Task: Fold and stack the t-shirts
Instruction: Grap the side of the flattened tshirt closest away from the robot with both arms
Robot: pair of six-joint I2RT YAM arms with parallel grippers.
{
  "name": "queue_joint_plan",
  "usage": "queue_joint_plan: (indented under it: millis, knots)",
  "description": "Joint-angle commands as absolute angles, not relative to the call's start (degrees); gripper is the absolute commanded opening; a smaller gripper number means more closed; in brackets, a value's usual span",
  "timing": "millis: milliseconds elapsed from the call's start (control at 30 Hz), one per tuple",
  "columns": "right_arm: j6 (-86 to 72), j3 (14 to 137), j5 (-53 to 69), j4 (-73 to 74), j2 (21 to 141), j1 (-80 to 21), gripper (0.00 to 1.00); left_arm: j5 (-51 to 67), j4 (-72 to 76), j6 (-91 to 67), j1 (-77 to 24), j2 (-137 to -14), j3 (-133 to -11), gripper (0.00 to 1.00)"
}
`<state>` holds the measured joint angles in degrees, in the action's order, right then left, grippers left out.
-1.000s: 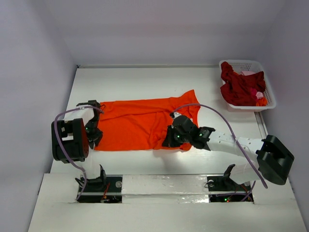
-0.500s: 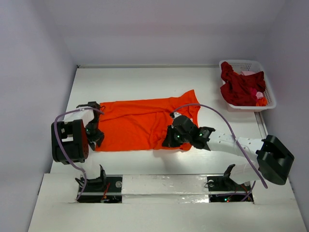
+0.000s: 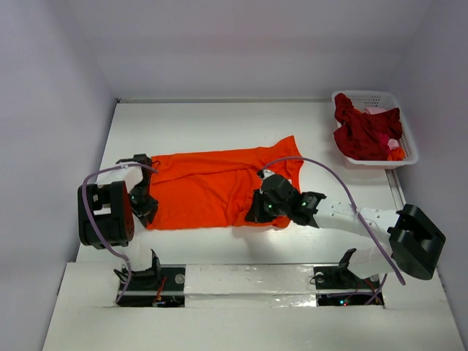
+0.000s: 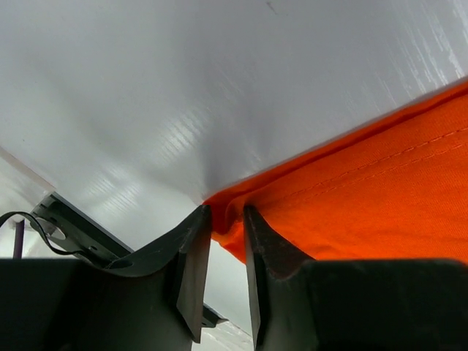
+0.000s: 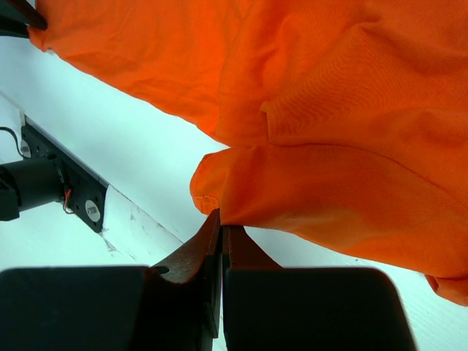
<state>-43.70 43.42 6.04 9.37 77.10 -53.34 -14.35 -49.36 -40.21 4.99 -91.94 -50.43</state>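
You had matt woven orange t-shirt (image 3: 212, 189) cloth with stitched hems at frame centre, a smooth, faintly glossy white table (image 3: 219, 124), a white plastic lattice basket (image 3: 404, 135) upper right, matt black gripper fingers (image 4: 191, 267).

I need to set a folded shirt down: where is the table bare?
Bare: the far strip between the orange t-shirt and the back wall, and the patch left of the basket. Crowded: the near middle, where both arms work the shirt's edge.

Overhead view looks down over the whole table (image 3: 219, 124); both wrist views sit close, sharing the orange t-shirt (image 3: 212, 186) near edge.
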Motion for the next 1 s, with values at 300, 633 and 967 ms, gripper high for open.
queue_joint_plan:
  millis: [300,633,967]
  knots:
    - [-42.7,44.3,5.3,6.9,76.2,-53.9,0.0,-13.7,-52.6,-40.6,5.4,-90.7,-52.5,0.0]
    - [-41.6,46.0,4.6,10.5,74.9,-50.6,0.0,-13.5,-55.9,-40.2,5.4,-90.4,-58.8,0.0]
    - [-39.1,49.7,3.3,17.0,73.1,-46.5,0.0,-12.8,-54.9,-39.3,5.9,-90.8,-59.2,0.0]
